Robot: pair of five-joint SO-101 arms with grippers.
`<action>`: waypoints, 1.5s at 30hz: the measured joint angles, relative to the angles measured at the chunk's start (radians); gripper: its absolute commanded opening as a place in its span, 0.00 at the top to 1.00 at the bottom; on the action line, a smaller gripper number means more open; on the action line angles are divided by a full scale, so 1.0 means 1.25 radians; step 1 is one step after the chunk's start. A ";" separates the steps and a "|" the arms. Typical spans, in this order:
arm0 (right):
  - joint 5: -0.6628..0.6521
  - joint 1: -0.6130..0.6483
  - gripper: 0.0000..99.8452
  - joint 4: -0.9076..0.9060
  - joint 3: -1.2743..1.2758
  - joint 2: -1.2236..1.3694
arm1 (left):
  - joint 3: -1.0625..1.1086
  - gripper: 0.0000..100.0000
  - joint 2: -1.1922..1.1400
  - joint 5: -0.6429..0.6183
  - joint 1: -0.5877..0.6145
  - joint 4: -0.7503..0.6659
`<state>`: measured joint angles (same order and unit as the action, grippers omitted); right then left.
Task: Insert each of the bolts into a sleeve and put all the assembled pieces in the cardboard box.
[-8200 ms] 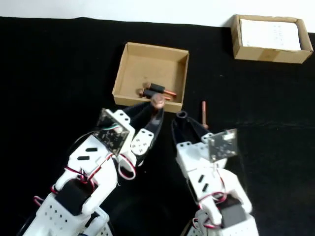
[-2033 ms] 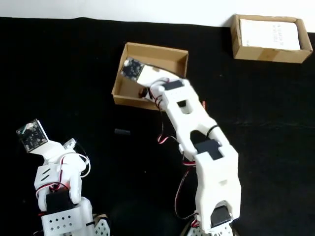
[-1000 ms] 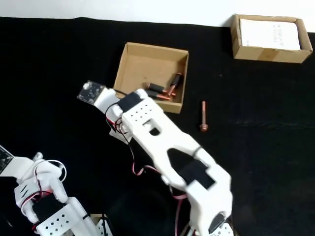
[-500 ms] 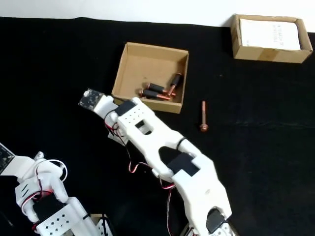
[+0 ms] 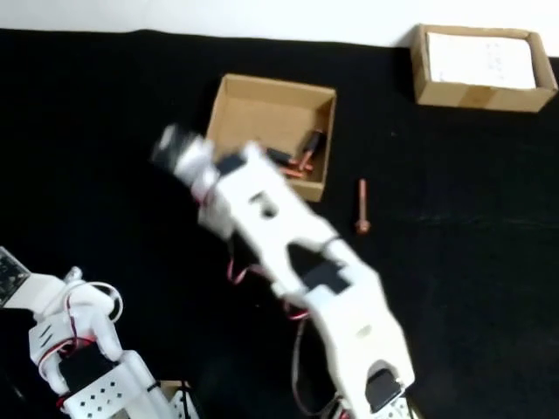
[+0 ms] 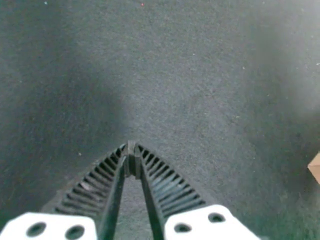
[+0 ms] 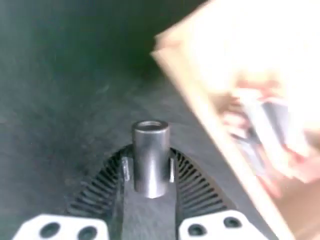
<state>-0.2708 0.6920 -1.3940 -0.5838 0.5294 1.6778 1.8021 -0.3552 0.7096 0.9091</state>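
Right gripper clamped on a short dark metal cylinder sleeve. The sleeve stands upright between the jaws, just beside the near-left corner edge of the open brown cardboard box. Copper-and-black assembled pieces lie inside the box, toward its right wall. A loose copper bolt lies on the black table cloth, right of the box and apart from it. Left gripper is drawn together, tips touching, over cloth. A wide stretch of cloth runs left of the box.

sleeve between right jaws, beside cardboard box | bolt right of cardboard box
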 measured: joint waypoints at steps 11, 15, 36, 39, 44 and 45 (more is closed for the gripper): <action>0.147 -0.226 0.99 -0.286 -0.158 -0.414 | 0.000 0.99 0.000 0.000 -0.060 0.005; 0.150 -0.309 0.99 -0.288 0.042 -0.637 | 0.000 0.99 0.000 0.001 -0.109 0.016; 0.137 -1.088 0.99 -0.043 1.261 -1.865 | -0.063 0.99 0.000 0.027 -0.684 -0.068; 0.137 -1.213 0.99 0.033 1.344 -1.862 | -0.092 0.99 -0.005 0.027 -0.721 -0.068; 0.136 -1.355 0.99 0.266 1.552 -1.884 | -0.145 0.99 -0.128 0.027 -0.743 -0.077; 0.134 -1.385 0.99 0.324 1.599 -1.884 | -0.161 0.99 -0.166 0.027 -0.741 -0.088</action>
<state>-0.1036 -1.0388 -0.9889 1.4154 -1.8259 1.4768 1.5950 -0.3214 -0.2171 0.7986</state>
